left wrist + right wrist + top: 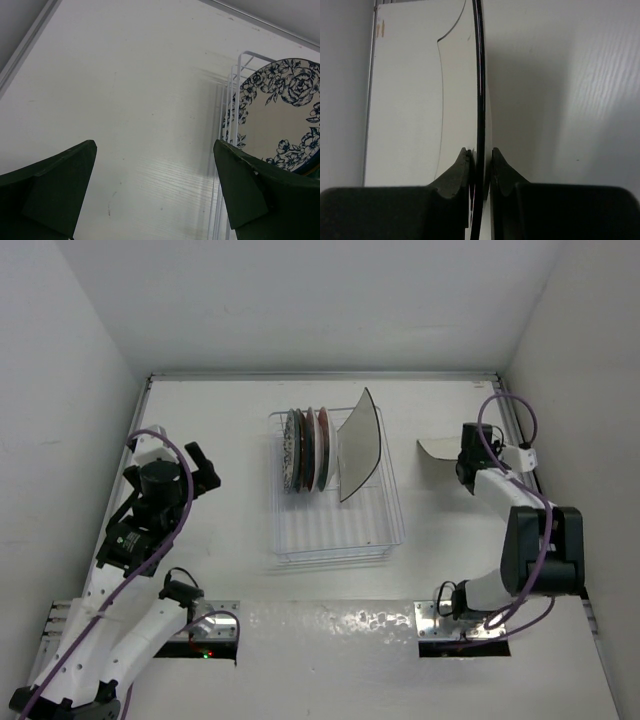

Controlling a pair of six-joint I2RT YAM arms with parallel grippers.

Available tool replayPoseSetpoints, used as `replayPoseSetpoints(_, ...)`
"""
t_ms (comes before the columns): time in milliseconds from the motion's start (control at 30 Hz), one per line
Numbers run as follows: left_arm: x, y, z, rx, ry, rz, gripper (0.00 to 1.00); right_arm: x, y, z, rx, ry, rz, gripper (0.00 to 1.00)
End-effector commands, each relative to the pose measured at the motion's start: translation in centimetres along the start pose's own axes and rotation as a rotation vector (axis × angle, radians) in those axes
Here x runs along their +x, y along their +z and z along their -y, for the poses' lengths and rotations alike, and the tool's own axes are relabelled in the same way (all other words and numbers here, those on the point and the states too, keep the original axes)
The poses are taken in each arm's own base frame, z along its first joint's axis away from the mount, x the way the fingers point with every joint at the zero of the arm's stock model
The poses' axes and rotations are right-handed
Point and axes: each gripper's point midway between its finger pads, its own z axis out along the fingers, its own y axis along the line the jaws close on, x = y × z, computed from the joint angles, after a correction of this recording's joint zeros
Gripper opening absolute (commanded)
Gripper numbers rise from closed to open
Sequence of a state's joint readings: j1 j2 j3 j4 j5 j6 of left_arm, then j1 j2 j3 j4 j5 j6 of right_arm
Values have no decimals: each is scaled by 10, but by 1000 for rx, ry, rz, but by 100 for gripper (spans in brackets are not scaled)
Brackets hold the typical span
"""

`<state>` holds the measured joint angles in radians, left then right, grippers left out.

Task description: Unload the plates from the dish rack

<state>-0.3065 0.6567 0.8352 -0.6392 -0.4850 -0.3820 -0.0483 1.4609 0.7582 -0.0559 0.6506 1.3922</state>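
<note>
The white wire dish rack (330,552) stands mid-table. Several round plates (305,448) stand upright at its far end; the floral one (280,115) faces my left wrist camera. A square white plate with a dark back (360,445) leans beside them in the rack. My left gripper (205,468) hovers left of the rack, open and empty (155,145). A second square plate (438,448) is out of the rack, to its right, gripped by its edge in my right gripper (466,462). In the right wrist view this plate (479,75) runs edge-on between the shut fingers (480,150).
White walls enclose the table on the left, back and right; the right wall is close to my right arm (540,540). Bare tabletop (125,100) lies between my left gripper and the rack's wire side (235,90).
</note>
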Motion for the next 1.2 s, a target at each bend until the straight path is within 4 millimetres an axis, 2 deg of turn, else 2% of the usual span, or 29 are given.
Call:
replayPoseSetpoints(0, -7, 3, 4, 16, -9, 31, 100, 19, 17, -2, -15, 114, -22, 9)
replayPoseSetpoints(33, -7, 3, 4, 16, -9, 31, 100, 29, 27, -7, -20, 98, -52, 11)
replayPoseSetpoints(100, -7, 3, 5, 15, -9, 30, 100, 45, 33, -15, -32, 62, -127, 14)
replayPoseSetpoints(133, -7, 3, 4, 14, -6, 27, 100, 47, 36, -26, -45, 44, -142, 15)
replayPoseSetpoints(200, -6, 4, 4, 14, -5, 26, 100, 58, 41, -16, -10, 32, -169, 16)
replayPoseSetpoints(233, -7, 4, 5, 15, -7, 29, 100, 61, 42, -8, 7, 47, -175, 20)
replayPoseSetpoints(267, -7, 4, 5, 15, -7, 29, 100, 62, 43, -9, 0, 62, -176, 24)
replayPoseSetpoints(300, -6, 5, 5, 14, -4, 23, 100, 68, 45, -3, 24, 52, -195, 33)
replayPoseSetpoints(333, -5, 5, 5, 15, -2, 19, 100, 67, 47, -5, 26, 56, -193, 34)
replayPoseSetpoints(400, -4, 6, 6, 19, 0, 16, 100, 74, 47, 7, 64, 43, -218, 38)
replayPoseSetpoints(433, -4, 6, 6, 19, 2, 16, 100, 78, 46, 15, 77, 61, -223, 44)
replayPoseSetpoints(500, -4, 6, 6, 19, 2, 16, 100, 84, 46, 20, 82, 75, -244, 47)
replayPoseSetpoints(600, -4, 5, 6, 20, 0, 18, 100, 93, 47, 21, 91, 61, -289, 59)
replayPoseSetpoints(667, -5, 5, 6, 20, -1, 17, 100, 97, 50, 11, 93, 18, -320, 81)
replayPoseSetpoints(700, -4, 6, 6, 18, 2, 15, 100, 103, 48, 7, 103, -8, -368, 97)
replayPoseSetpoints(767, -4, 6, 7, 20, 2, 16, 100, 111, 52, 1, 176, -91, -439, 99)
replayPoseSetpoints(833, -4, 6, 6, 18, 2, 15, 100, 119, 56, -13, 188, -132, -502, 99)
replayPoseSetpoints(1000, -5, 5, 6, 19, 1, 18, 100, 130, 63, -35, 149, -127, -576, 99)
replayPoseSetpoints(1133, -3, 6, 7, 21, 5, 13, 100, 120, 55, -18, 214, -148, -543, 99)
replayPoseSetpoints(1167, -3, 6, 8, 23, 5, 11, 100, 110, 50, -24, 194, -140, -519, 99)
